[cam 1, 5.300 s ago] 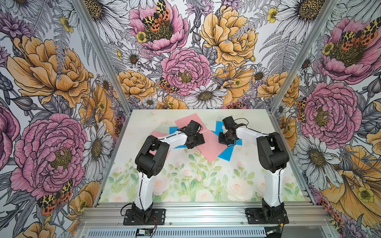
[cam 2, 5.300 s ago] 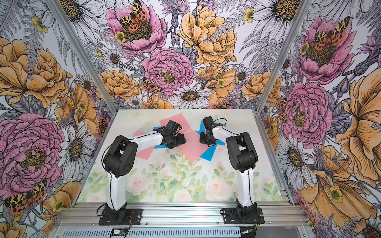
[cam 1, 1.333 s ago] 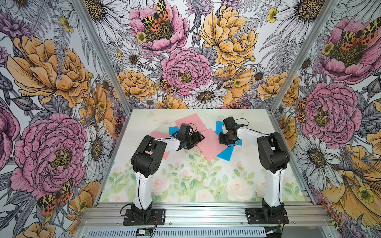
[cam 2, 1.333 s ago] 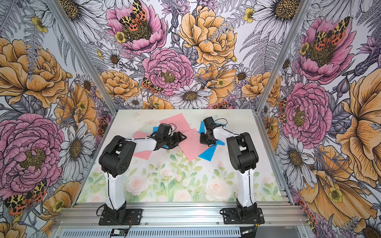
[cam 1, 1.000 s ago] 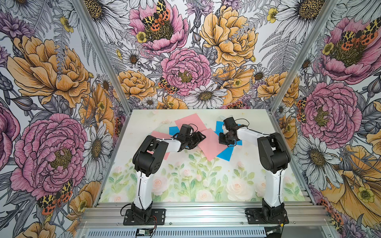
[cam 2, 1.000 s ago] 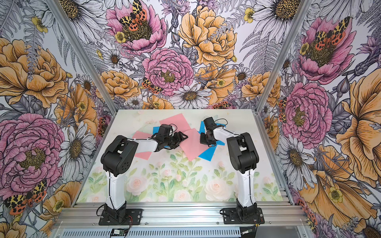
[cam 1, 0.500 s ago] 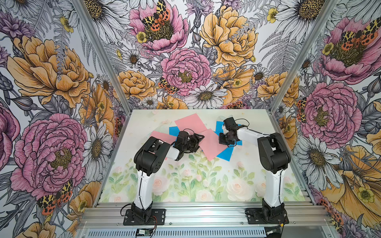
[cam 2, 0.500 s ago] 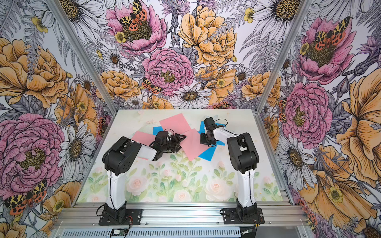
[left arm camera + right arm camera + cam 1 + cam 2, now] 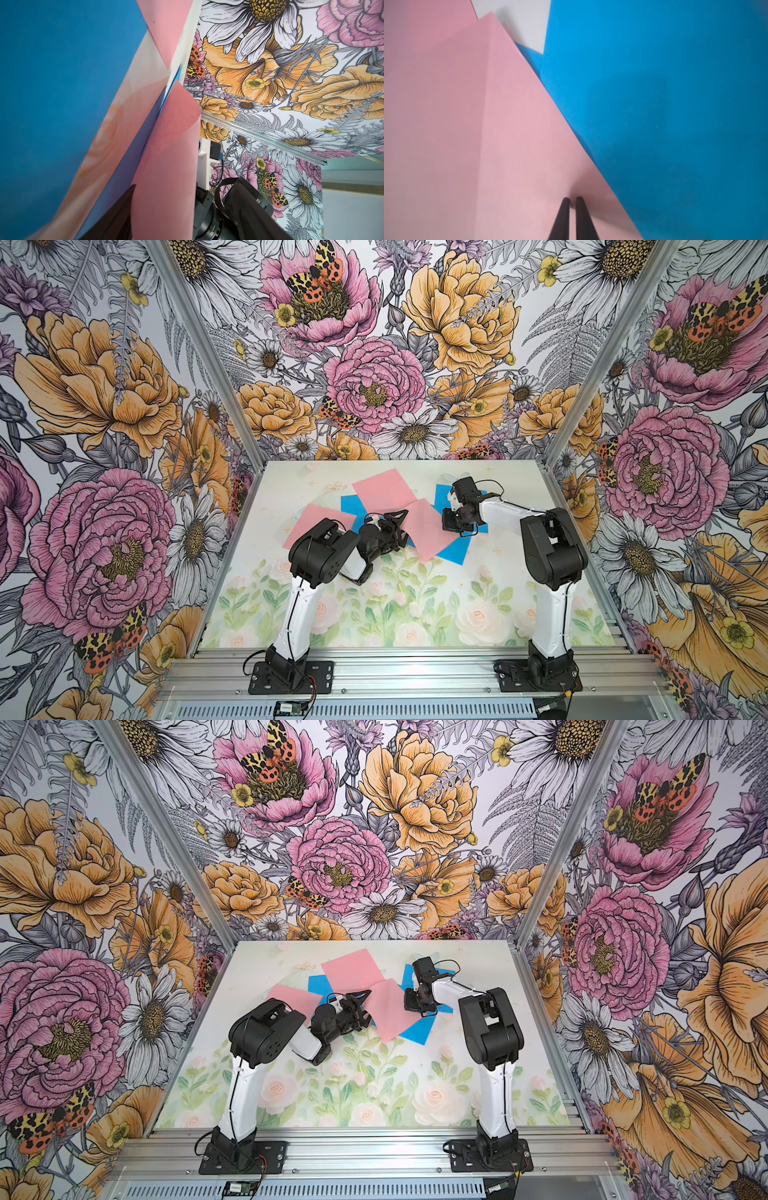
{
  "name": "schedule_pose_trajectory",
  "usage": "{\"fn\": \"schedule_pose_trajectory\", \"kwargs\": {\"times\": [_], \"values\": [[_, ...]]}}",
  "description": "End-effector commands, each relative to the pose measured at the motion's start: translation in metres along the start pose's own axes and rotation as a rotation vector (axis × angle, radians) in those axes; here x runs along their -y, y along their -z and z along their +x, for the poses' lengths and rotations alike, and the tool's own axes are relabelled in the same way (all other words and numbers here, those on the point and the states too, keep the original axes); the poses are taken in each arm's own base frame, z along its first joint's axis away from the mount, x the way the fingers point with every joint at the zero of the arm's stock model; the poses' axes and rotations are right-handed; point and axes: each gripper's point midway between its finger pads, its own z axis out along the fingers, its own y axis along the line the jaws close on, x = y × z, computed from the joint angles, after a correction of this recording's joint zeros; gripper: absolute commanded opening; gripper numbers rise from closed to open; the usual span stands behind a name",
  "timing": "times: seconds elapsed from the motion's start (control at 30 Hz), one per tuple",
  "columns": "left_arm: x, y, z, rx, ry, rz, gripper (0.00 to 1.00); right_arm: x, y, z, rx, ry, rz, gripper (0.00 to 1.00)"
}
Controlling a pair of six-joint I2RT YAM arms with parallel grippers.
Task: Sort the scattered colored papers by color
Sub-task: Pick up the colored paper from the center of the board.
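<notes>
Left gripper (image 9: pixel 401 529), jaws apart, straddles the raised nine-o'clock edge of the middle pink paper (image 9: pixel 430 537); right gripper (image 9: pixel 451 526), fingers together, pins its three-o'clock edge. Pulling now risks a tear.

The table (image 9: pixel 415 614) wears a pastel print of roses and green leaves, fading paler toward the back. On its far half the left pink sheet (image 9: pixel 318 522) lies flat, its corner over the left blue sheet (image 9: pixel 349 506). The far pink sheet (image 9: pixel 384 491) also overlaps that blue one. The middle pink sheet (image 9: pixel 428 533) covers part of the near blue sheet (image 9: pixel 457 549), and behind it a corner of the right blue sheet (image 9: pixel 441 494) shows.
</notes>
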Motion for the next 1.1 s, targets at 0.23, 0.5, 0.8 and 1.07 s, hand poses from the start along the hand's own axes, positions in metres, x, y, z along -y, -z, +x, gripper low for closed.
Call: {"fn": "schedule_pose_trajectory", "kwargs": {"times": [0.23, 0.5, 0.8, 1.07], "values": [[-0.097, 0.053, -0.021, 0.191, -0.044, -0.569, 0.70, 0.035, -0.010, 0.049, -0.160, -0.038, 0.084, 0.11], [-0.085, 0.040, -0.035, 0.156, -0.263, -0.757, 0.65, 0.035, -0.013, 0.049, -0.168, -0.042, 0.078, 0.11], [-0.093, 0.044, -0.042, 0.151, -0.314, -0.837, 0.21, 0.036, -0.011, 0.050, -0.166, -0.044, 0.080, 0.11], [-0.048, 0.012, -0.036, 0.064, -0.502, -0.754, 0.00, 0.016, 0.032, 0.014, -0.027, 0.008, 0.053, 0.18]]}}
